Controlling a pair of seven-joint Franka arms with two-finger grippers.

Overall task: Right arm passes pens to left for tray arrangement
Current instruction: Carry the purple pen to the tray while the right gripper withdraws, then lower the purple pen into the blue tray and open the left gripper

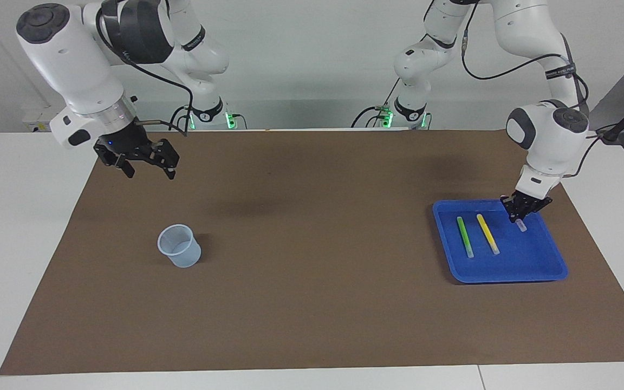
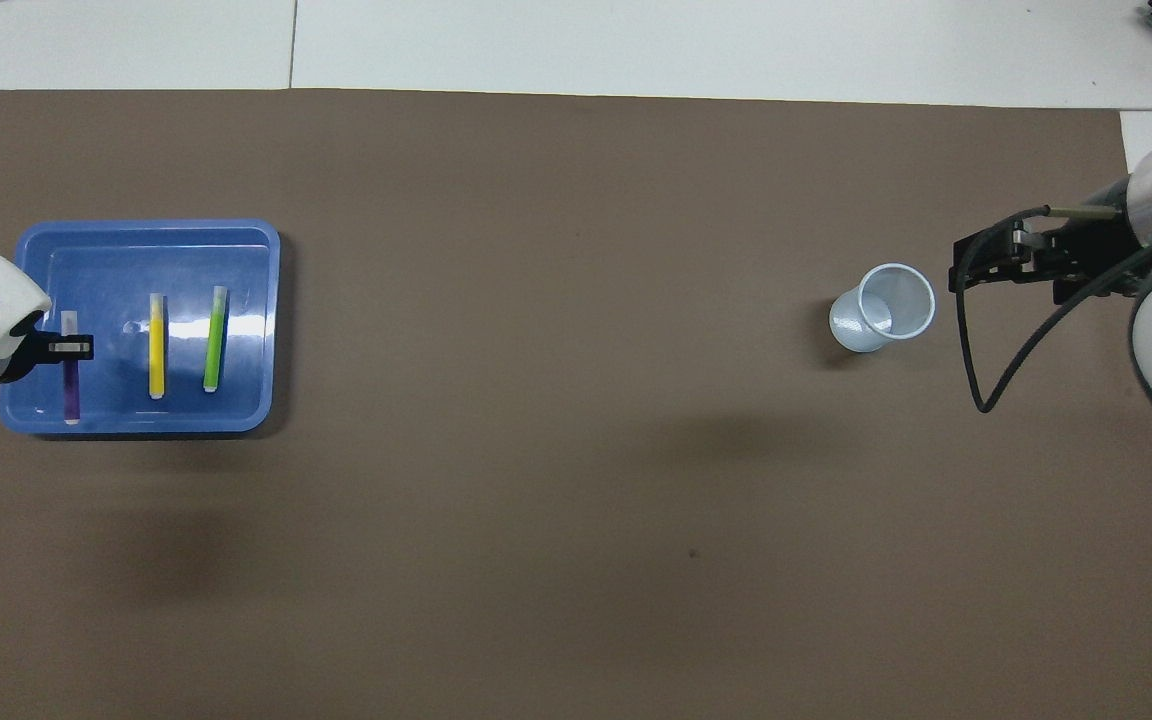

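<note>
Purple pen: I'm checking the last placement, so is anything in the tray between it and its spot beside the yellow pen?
Nothing visible. The left gripper has the purple pen low over bare tray floor, beside the yellow pen and apart from it; the green pen lies past that.

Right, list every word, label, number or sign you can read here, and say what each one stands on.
None can be read.
Left arm: a dark band carries whitish lettering, too small to read.
Right arm: faint marks on a dark band, also unreadable.
Pens, tray and cup: no writing shows.
</note>
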